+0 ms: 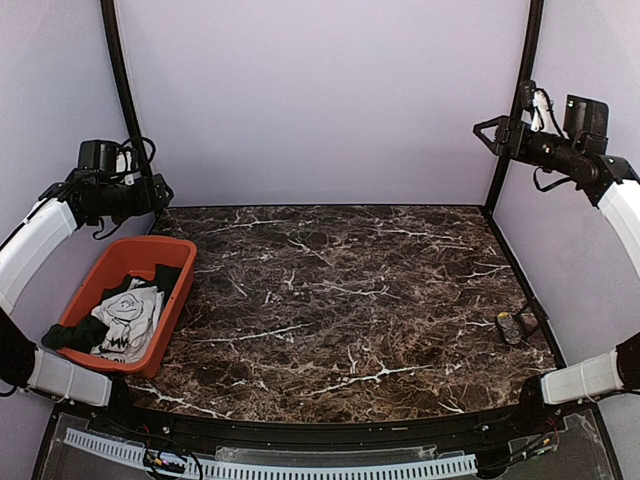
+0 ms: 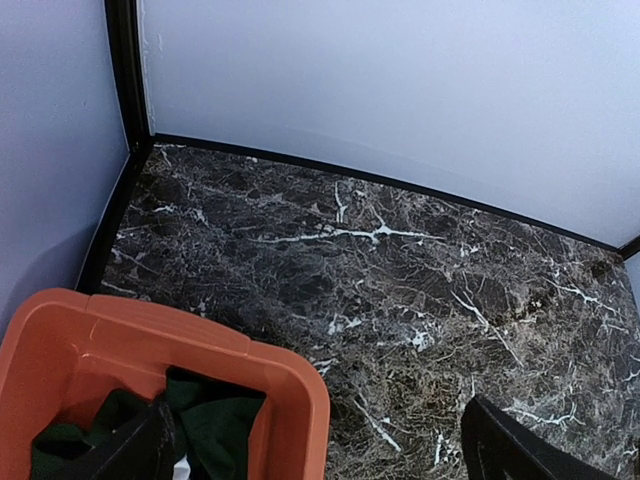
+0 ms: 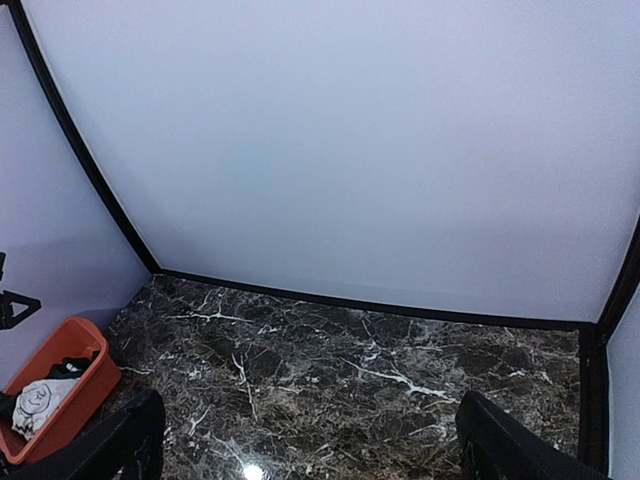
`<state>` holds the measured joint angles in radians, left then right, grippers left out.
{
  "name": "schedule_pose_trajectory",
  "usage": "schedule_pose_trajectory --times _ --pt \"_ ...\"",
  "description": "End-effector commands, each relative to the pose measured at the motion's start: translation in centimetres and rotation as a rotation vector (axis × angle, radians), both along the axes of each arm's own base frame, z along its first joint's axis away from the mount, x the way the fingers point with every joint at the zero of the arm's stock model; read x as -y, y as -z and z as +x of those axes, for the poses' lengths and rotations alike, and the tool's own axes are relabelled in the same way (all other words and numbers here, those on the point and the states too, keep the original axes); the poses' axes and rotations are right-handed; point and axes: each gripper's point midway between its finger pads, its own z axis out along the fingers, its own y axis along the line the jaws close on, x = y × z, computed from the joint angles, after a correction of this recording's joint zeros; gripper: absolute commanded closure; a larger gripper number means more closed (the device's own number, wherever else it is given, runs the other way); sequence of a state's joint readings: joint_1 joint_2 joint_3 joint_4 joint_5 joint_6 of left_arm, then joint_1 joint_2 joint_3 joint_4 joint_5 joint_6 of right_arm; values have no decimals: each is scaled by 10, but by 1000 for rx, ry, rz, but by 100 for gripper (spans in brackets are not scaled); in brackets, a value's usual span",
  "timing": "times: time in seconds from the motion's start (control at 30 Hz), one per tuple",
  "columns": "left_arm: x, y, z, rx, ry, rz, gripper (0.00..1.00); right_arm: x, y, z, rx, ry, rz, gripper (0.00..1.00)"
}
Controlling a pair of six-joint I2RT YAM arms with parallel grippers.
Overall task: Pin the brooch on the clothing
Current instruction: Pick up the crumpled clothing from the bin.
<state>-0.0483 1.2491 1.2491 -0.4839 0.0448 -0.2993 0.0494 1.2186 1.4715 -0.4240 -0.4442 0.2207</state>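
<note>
Sitting in one bin (image 1: 150,243), one T-shirt (image 1: 127,318); one brooch (image 1: 509,327) well apart; left fingers (image 2: 510,450), right fingers (image 3: 500,440) both spread

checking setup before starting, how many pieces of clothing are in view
1: a white and dark green T-shirt crumpled in the orange bin at the left edge of the table. Others could be hidden underneath.

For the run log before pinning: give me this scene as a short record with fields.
clothing: crumpled inside the bin, printed side up
bin: orange, at the left side of the table
brooch: small item lying on the table near its right edge, far from the clothing
left arm: raised near the bin, jaws open, empty
right arm: raised at the far right, jaws open, empty
pinning: not yet begun
</note>
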Motion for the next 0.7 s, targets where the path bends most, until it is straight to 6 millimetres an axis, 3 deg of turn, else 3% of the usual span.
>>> schedule_pose_trajectory --times 0.0,0.17,0.27,0.4,0.67 --pt "3 -12 -6 -18 19 -10 0 15 -8 0 38 74 -66 1" --pt "-17 19 -16 -157 -125 -6 0 29 21 12 -66 181 -8 1" --pt "-40 47 -34 -257 -247 59 0 18 54 19 -164 132 56 1" --pt "-49 82 -62 -379 -312 85 0 9 86 21 -243 99 83 1" --pt "-69 154 -111 -601 -435 130 0 7 97 18 -238 91 68 1"
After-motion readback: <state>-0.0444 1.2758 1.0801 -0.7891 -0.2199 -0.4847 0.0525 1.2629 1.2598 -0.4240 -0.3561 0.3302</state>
